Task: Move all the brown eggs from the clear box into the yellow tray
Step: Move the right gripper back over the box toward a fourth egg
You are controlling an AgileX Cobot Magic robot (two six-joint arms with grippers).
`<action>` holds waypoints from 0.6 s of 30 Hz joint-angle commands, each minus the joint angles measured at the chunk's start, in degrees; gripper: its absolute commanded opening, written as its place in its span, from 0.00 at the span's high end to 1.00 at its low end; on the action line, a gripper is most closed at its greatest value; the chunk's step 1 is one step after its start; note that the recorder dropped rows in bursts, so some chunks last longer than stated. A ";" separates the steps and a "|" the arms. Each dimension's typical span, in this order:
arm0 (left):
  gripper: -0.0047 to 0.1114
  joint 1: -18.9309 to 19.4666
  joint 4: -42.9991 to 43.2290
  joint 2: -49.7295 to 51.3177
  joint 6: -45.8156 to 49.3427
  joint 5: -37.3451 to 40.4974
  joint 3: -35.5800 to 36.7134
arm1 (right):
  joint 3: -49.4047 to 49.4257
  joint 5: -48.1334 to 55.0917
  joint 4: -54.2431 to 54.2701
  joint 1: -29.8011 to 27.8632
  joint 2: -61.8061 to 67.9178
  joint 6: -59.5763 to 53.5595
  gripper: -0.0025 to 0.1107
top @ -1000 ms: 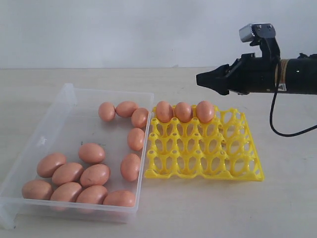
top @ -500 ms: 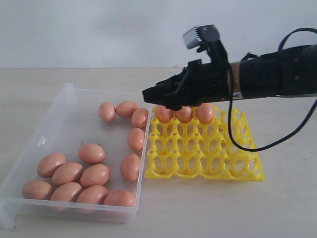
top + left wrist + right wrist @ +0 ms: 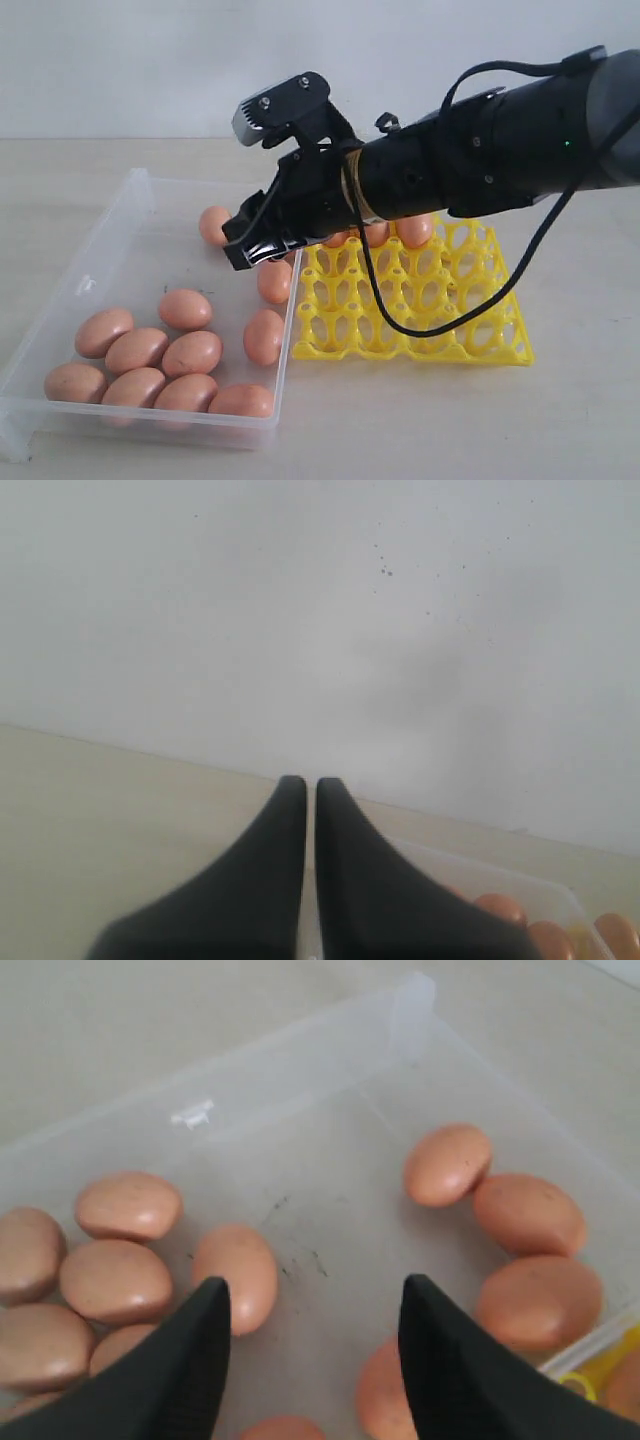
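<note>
The clear box (image 3: 140, 190) holds several brown eggs (image 3: 185, 308), a cluster at its near left and others along its right side (image 3: 264, 336). The yellow tray (image 3: 430, 320) sits right of the box; brown eggs in its back row (image 3: 415, 230) show partly under the arm. My right gripper (image 3: 240, 250) hangs open over the box's right half, reaching across from the right. In the right wrist view its open jaws (image 3: 315, 1295) frame bare box floor (image 3: 330, 1170), with eggs (image 3: 237, 1275) (image 3: 540, 1300) to either side. My left gripper (image 3: 310, 785) is shut and empty, away from the box.
The pale tabletop (image 3: 560, 420) surrounds the box and the tray. A white wall (image 3: 150, 60) stands behind. A black cable (image 3: 480, 300) loops from the right arm down over the tray. A corner of the box with eggs (image 3: 500, 908) shows in the left wrist view.
My right arm has swung left from behind the tray to over the box, staying open. The eggs have not moved.
</note>
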 commanded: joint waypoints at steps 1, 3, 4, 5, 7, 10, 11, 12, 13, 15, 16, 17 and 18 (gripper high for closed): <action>0.93 -0.24 -0.28 -0.16 0.33 0.00 -0.15 | -0.49 6.33 -11.17 0.68 -0.62 14.44 0.58; 0.93 -0.24 -0.28 -0.16 0.33 0.00 -0.15 | -0.49 7.98 -11.17 0.68 -0.48 14.93 0.58; 0.93 -0.24 -0.28 -0.16 0.33 0.00 -0.15 | -0.49 8.38 -11.17 0.68 -0.48 14.93 0.58; 0.93 -0.24 -0.28 -0.16 0.33 0.00 -0.15 | -0.63 9.04 -11.17 0.68 -0.33 14.93 0.58; 0.93 -0.24 -0.28 -0.16 0.33 0.00 -0.15 | -0.73 9.05 -11.17 0.68 -0.25 14.81 0.58; 0.93 -0.24 -0.28 -0.16 0.33 0.00 -0.15 | -0.84 5.93 -11.17 0.68 -0.20 14.68 0.58; 0.93 -0.24 -0.28 -0.16 0.33 0.00 -0.15 | -1.28 4.07 -11.17 0.68 0.10 14.97 0.58; 0.93 -0.24 -0.28 -0.16 0.33 0.00 -0.15 | -1.91 2.45 -11.17 0.92 0.68 14.99 0.58; 0.93 -0.24 -0.28 -0.16 0.33 0.00 -0.15 | -2.62 1.41 -11.17 1.07 1.40 14.86 0.58; 0.93 -0.24 -0.28 -0.16 0.33 0.00 -0.15 | -4.27 0.88 -11.17 1.55 3.33 12.89 0.58; 0.93 -0.24 -0.28 -0.16 0.33 0.00 -0.15 | -5.26 0.24 -11.17 2.06 4.60 10.18 0.58; 0.93 -0.24 -0.28 -0.16 0.33 0.00 -0.15 | -6.03 -0.12 -11.17 2.32 5.96 7.60 0.58; 0.93 -0.24 -0.28 -0.16 0.33 0.00 -0.15 | -7.09 -0.93 -11.17 2.76 7.36 5.00 0.58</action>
